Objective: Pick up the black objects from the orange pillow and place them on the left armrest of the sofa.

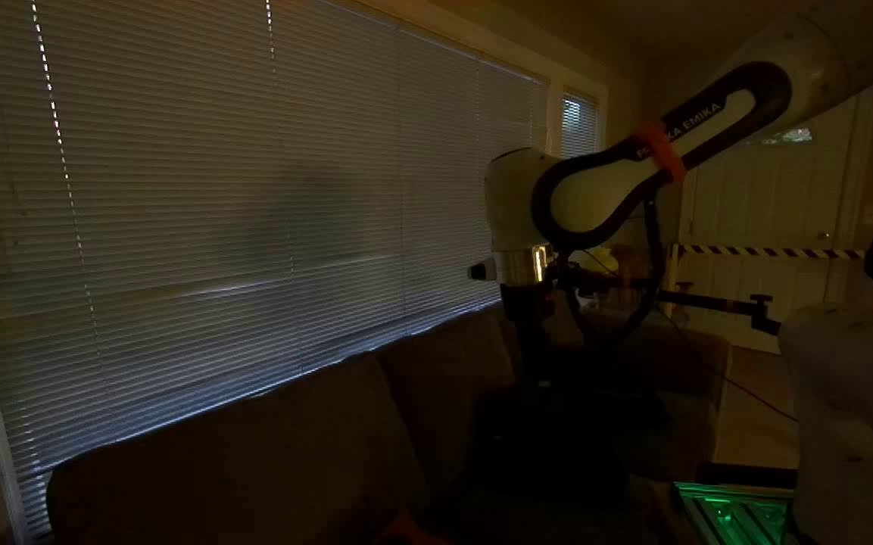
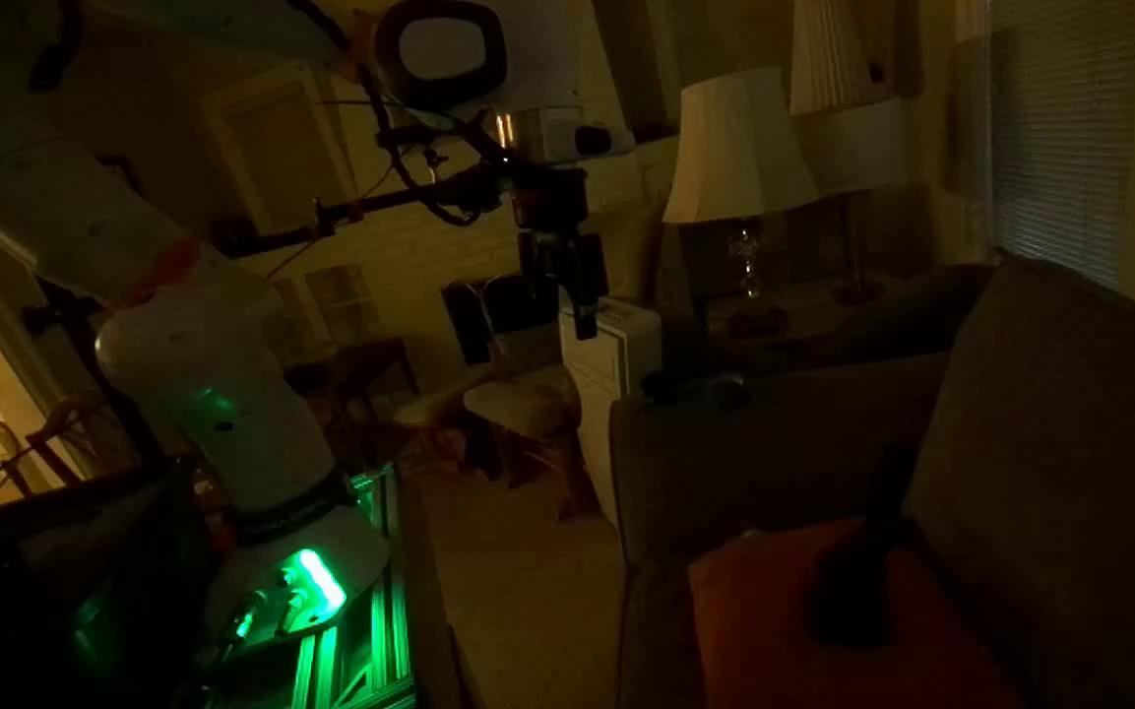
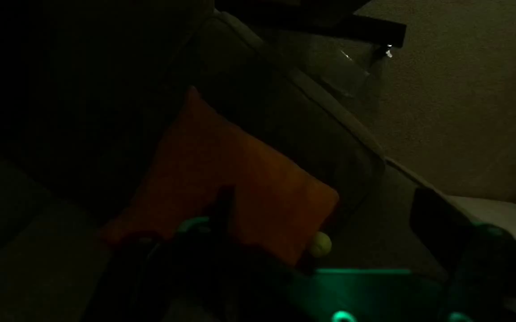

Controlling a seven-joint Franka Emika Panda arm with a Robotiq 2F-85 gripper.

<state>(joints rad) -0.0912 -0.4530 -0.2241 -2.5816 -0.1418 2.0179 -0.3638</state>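
Okay, your black two-fingered gripper (image 3: pixel 323 191) hangs released, jaws spread wide. Small dark objects (image 2: pixel 665 387), shapes unclear, lie on the armrest (image 2: pixel 803 418) of the dark brown upholstered sofa (image 2: pixel 1069 414). Orange fabric pillow (image 3: pixel 262 179) lies on that sofa too; blurry dark patch (image 2: pixel 848 601) on it, can't tell what.

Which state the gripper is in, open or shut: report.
Open: in the wrist view the gripper has its fingers wide apart, the orange pillow showing between them.
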